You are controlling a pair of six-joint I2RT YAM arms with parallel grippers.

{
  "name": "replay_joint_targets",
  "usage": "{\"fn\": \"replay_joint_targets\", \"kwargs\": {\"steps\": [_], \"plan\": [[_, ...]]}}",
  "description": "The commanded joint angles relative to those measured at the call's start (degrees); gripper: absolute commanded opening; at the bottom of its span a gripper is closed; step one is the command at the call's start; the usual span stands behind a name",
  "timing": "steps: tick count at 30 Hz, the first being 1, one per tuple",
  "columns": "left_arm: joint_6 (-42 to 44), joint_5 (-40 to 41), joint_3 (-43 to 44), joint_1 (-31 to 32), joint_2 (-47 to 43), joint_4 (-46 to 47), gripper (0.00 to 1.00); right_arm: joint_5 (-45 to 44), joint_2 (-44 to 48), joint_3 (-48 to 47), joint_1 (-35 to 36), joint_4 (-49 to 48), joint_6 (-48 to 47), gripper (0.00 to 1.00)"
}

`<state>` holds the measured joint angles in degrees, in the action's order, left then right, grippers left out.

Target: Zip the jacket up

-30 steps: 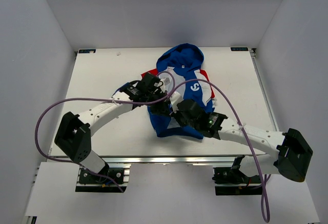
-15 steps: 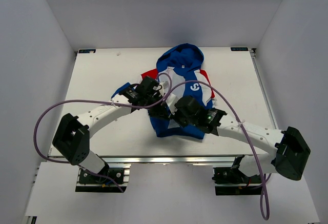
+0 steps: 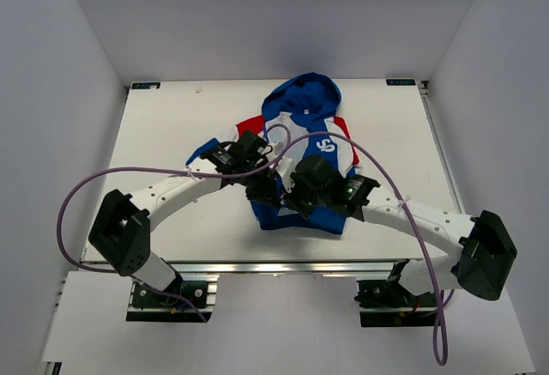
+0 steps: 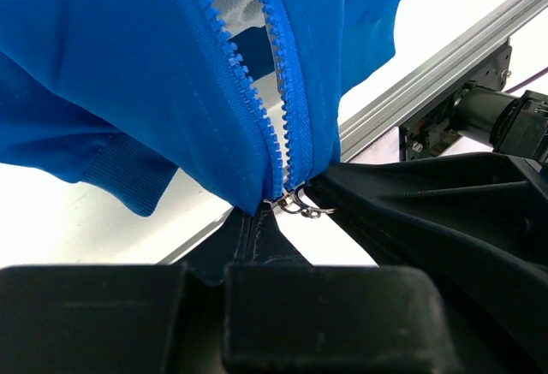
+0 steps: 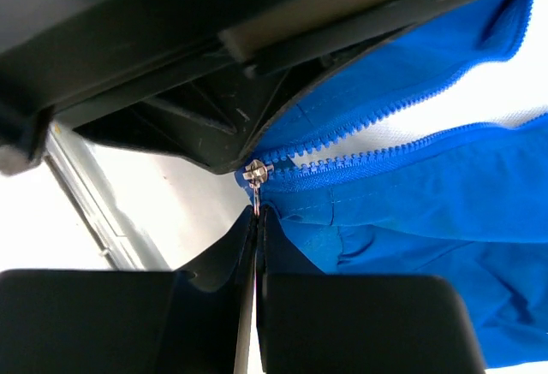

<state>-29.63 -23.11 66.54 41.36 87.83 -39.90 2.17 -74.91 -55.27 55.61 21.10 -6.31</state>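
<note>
Low on one jacket (image 3: 302,100), two tools: left tool (image 4: 257,218) clamped on hem (image 4: 244,192), right tool (image 5: 257,220) on zipper pull (image 5: 255,192).

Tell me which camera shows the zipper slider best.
Right wrist: the zipper slider sits sharp and unobstructed where the teeth meet, its pull pinched by the right gripper. Left wrist catches only a partial glimpse of it below the jacket teeth. In top external it is hidden.
</note>
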Motion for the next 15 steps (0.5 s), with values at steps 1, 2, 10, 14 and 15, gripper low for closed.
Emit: {"fn": "replay_joint_targets", "kwargs": {"steps": [1,2,10,14,15], "plan": [[1.94,-0.7,0.52,0.74,0.15,0.52,0.0,1.79,-1.28,-6.24,-1.03,-2.84,5.87,0.0],[2.12,-0.79,0.34,0.65,-0.03,0.52,0.0,0.48,-2.77,-7.04,-1.3,-1.52,7.78,0.0],[2.64,-1.32,0.25,0.73,-1.17,1.49,0.0,6.35,-2.43,-4.94,-3.76,-3.95,10.7,0.0],[2.91,-1.76,0.43,0.73,-1.7,1.67,0.0,5.03,-3.22,-4.85,-4.37,-4.66,12.28,0.01],[2.91,-2.11,0.34,0.65,-1.96,1.75,0.0,5.64,-3.39,-4.68,-4.37,-5.36,12.37,0.02]]}}
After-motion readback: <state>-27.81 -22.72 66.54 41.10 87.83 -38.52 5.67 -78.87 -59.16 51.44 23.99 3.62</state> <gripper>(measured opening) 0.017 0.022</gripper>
